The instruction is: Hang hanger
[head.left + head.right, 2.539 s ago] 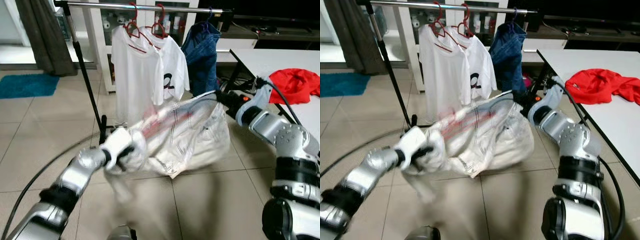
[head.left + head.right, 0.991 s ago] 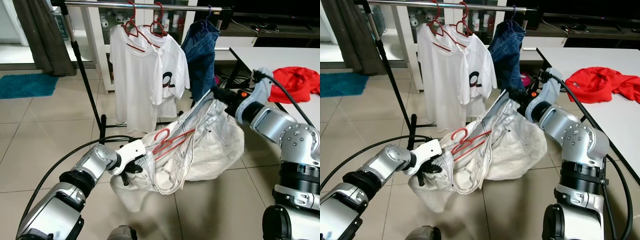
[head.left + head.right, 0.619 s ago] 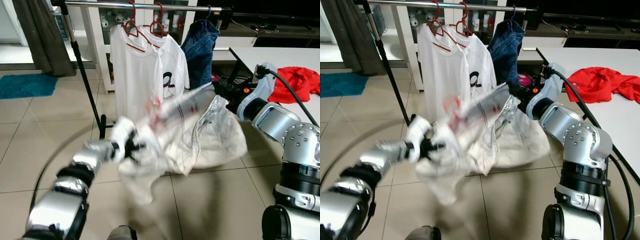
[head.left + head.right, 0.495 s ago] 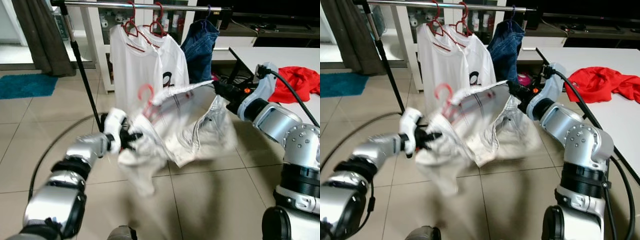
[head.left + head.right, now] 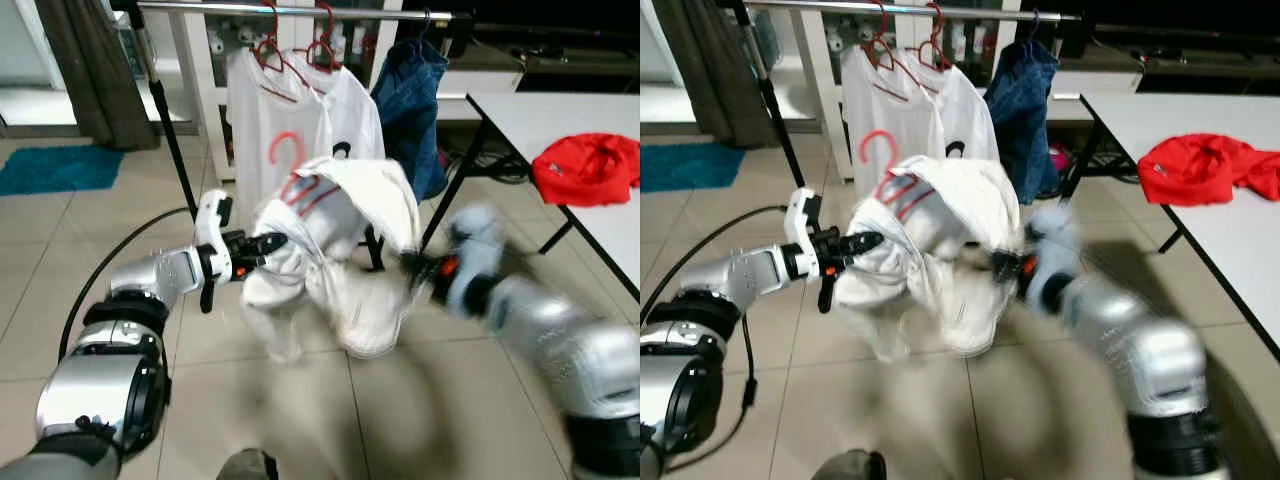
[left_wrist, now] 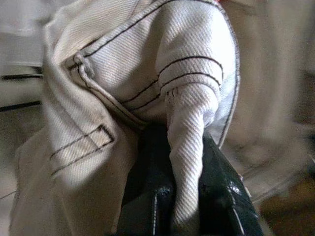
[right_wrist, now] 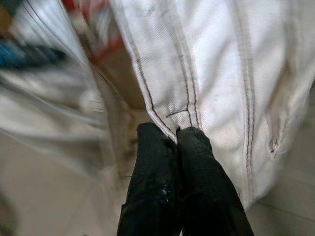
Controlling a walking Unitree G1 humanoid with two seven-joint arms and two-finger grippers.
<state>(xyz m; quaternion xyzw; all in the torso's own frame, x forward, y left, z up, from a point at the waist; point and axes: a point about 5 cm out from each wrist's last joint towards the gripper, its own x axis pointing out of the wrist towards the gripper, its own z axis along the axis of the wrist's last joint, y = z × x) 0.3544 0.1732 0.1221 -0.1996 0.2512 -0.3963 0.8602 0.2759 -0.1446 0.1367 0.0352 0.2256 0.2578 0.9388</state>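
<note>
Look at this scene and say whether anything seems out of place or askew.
The white stitched cotton garment sits bunched and lopsided on its red plastic hanger, away from the metal clothes rail. A crumpled red cloth lies on the white table.

The floor has big pale tiles. A blue rug lies by a dark curtain. A white counter stands on the right, and a white cabinet stands behind.

The bundled white stitched garment with its red plastic hanger now sits higher, bunched before the hanging shirts. The right gripper has dropped low beside it, its arm blurred.
</note>
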